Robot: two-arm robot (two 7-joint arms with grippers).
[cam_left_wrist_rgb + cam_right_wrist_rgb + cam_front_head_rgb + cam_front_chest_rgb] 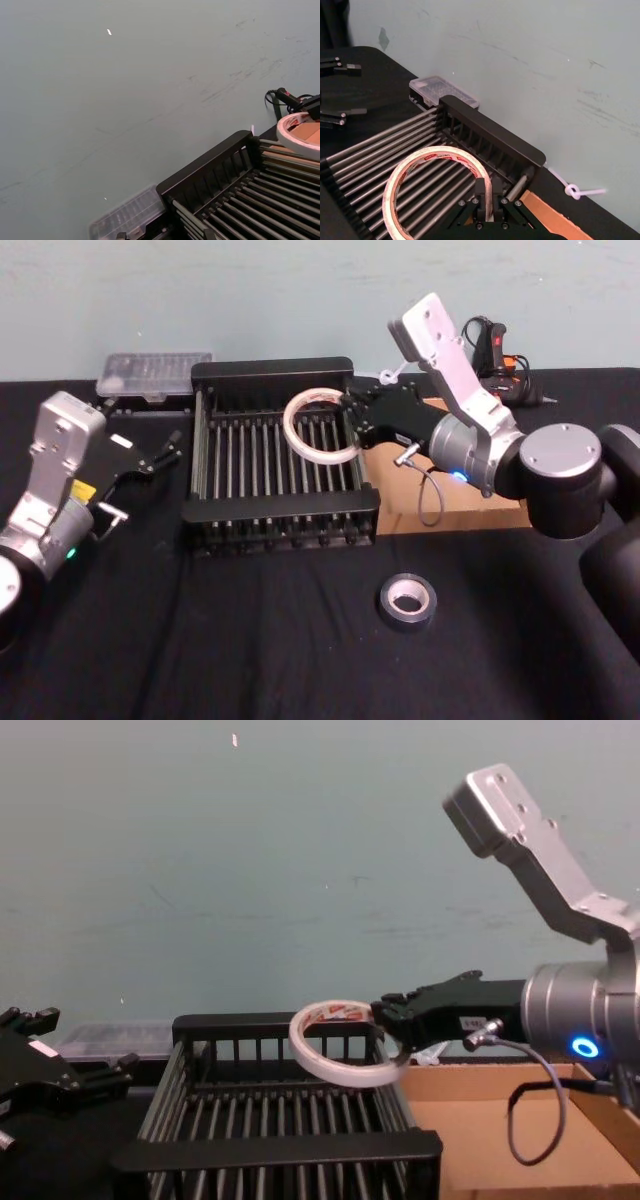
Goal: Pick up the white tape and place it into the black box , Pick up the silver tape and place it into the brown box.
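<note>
We release the white tape over the black box

Our left gripper [170, 450] idles open left of the black box [280, 510]. Our right gripper [352, 420] pinches the white tape [320, 426] above the box's right half; we should lower it nearer the bars, then open the fingers. The silver tape [407, 601] waits on the desk [250, 640].

Black box [280, 502] sits mid-surface [250, 640], brown box [470, 515] touching its right side. White tape [318, 426] held above the black box's right rear part, in the right gripper [352, 425] reaching in from the right. Silver tape [407, 601] lies on the surface in front of the boxes. Left gripper [168, 448] left of the black box. Clear case [155, 373] behind its left rear corner.
</note>
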